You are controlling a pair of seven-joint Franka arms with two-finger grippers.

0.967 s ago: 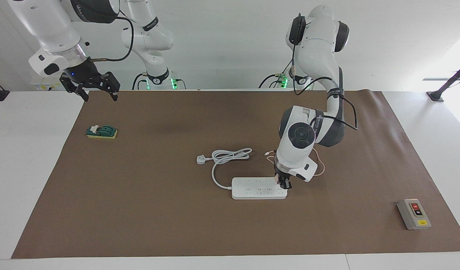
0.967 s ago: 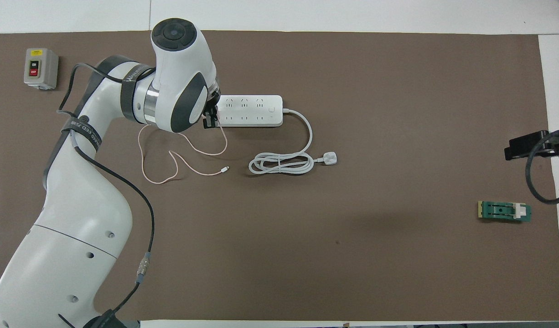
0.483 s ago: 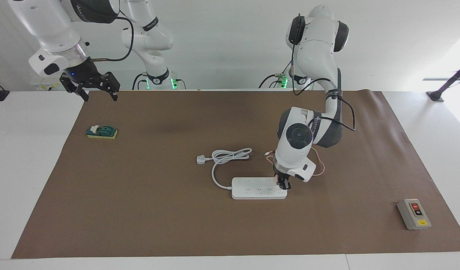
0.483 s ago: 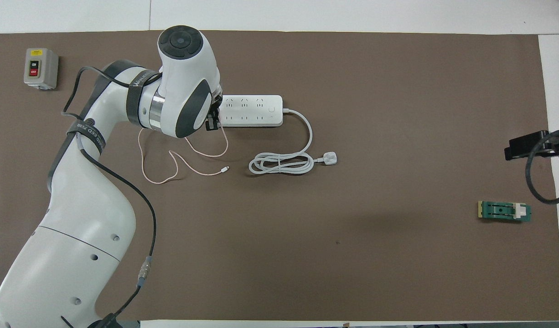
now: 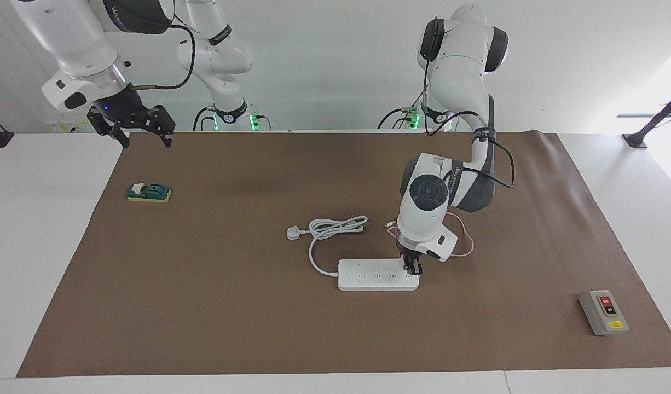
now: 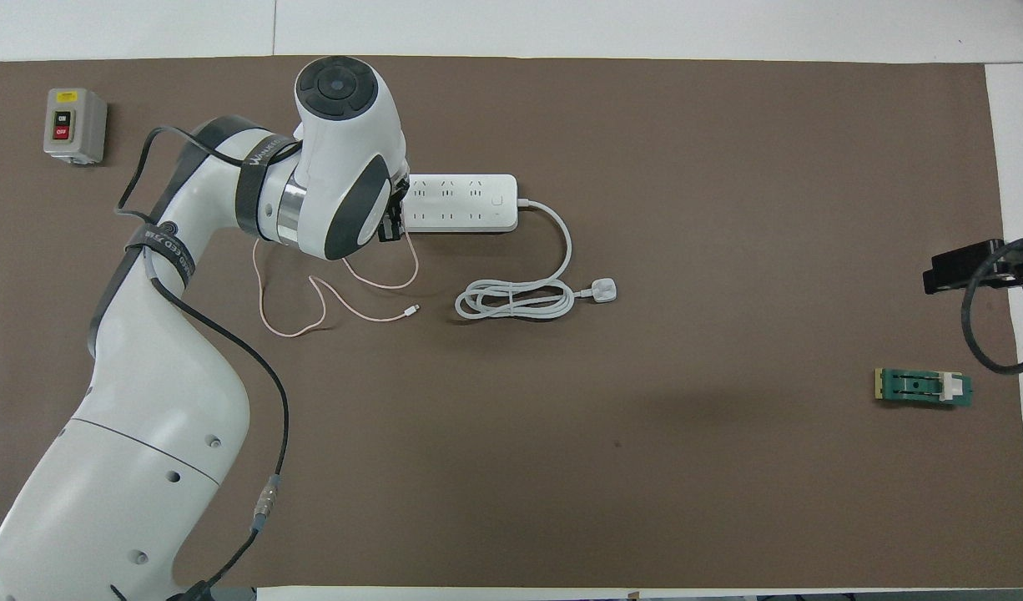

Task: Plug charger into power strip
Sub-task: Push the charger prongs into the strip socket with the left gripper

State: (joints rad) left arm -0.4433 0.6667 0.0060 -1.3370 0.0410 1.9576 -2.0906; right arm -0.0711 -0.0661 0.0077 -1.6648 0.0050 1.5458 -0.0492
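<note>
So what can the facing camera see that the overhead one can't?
Only the facing view shows both arms' bases and the open right gripper whole, waiting at the right arm's end. Only the overhead view shows the pink cable's full loop. Both show the left gripper down at the power strip, the grey box and the green part.

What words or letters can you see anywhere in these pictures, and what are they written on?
"ON": black button of the grey switch box.
"OFF": red button of the same box.
Yellow label on the box: too small to read.
Black bands on the left arm: white lettering, too blurred to read in full.
Power strip: socket marks only, no words readable.
Green block: no text visible.
</note>
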